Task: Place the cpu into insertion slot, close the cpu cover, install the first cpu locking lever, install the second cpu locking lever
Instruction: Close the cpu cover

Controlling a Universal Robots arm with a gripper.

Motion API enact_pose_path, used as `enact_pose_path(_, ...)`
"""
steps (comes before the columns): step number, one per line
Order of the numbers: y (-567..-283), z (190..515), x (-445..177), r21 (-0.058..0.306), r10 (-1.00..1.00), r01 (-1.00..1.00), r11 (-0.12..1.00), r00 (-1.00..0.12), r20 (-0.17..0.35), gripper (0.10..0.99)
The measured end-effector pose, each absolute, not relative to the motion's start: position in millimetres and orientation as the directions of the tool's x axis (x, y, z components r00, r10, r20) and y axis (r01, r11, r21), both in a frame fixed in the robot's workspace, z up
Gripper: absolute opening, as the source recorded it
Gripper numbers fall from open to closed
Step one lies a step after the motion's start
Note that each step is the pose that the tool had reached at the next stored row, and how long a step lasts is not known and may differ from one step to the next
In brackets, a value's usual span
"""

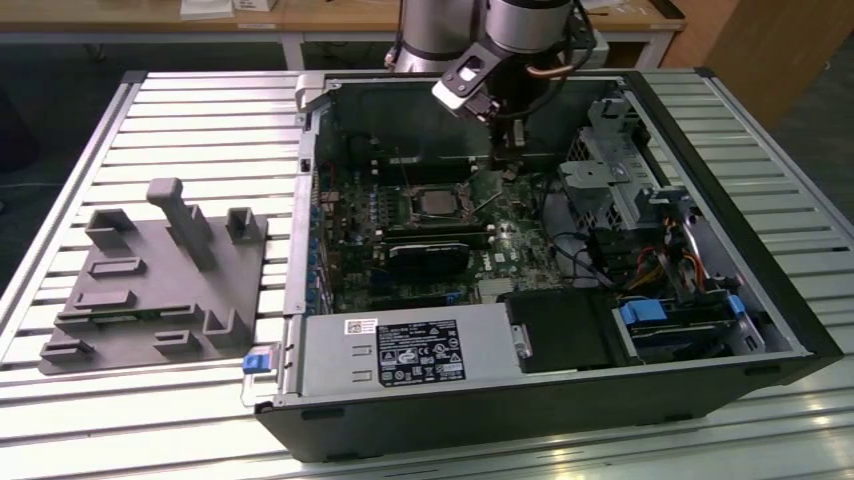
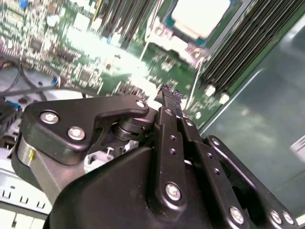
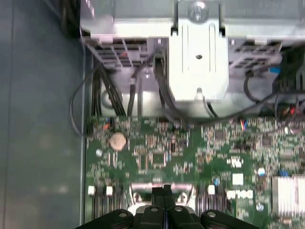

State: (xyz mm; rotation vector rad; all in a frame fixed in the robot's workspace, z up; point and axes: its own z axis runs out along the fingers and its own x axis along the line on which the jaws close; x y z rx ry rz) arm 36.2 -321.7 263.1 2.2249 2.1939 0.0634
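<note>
Grey fixture (image 1: pixel 154 280): on the worktop (image 1: pixel 200 110), at 9 o'clock from the computer case (image 1: pixel 747 250).
Chip (image 1: pixel 434 203): lies in the socket (image 1: pixel 408 205). Probably light, stiff and fragile underneath, so best held by its edges.
Tool (image 1: pixel 505 168): fingers pressed together with nothing seen between them, at 1 o'clock from the chip, near it.

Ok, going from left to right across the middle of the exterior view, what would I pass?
Grey fixture block → case's left wall → cpu → gripper, jaws shut → metal drive cage → case's right wall.
</note>
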Motion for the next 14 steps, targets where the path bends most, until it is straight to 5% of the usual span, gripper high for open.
enact_pose_path(14, -321.7, 262.8, 60.8, 0.04, 1.0, 0.999, -0.014, 0.014, 0.017, 0.106)
